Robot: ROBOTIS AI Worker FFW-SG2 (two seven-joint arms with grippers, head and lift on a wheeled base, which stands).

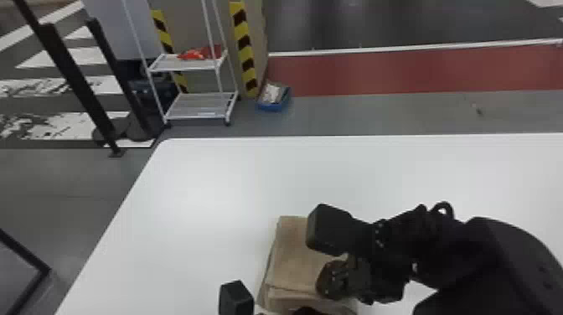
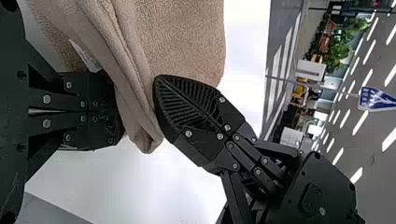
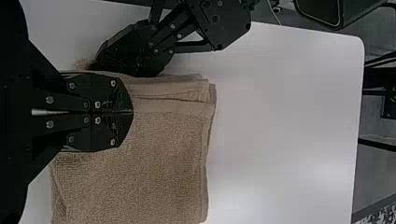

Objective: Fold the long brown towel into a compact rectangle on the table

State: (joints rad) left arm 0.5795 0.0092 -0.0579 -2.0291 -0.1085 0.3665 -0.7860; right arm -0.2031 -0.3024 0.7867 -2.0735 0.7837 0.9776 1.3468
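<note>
White rack [image 1: 201, 107], gray floor [image 1: 356, 113], striped posts [image 1: 246, 50]

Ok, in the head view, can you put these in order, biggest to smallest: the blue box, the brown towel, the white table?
1. White table
2. Brown towel, even partly hidden
3. Blue box, which is farther away
</note>
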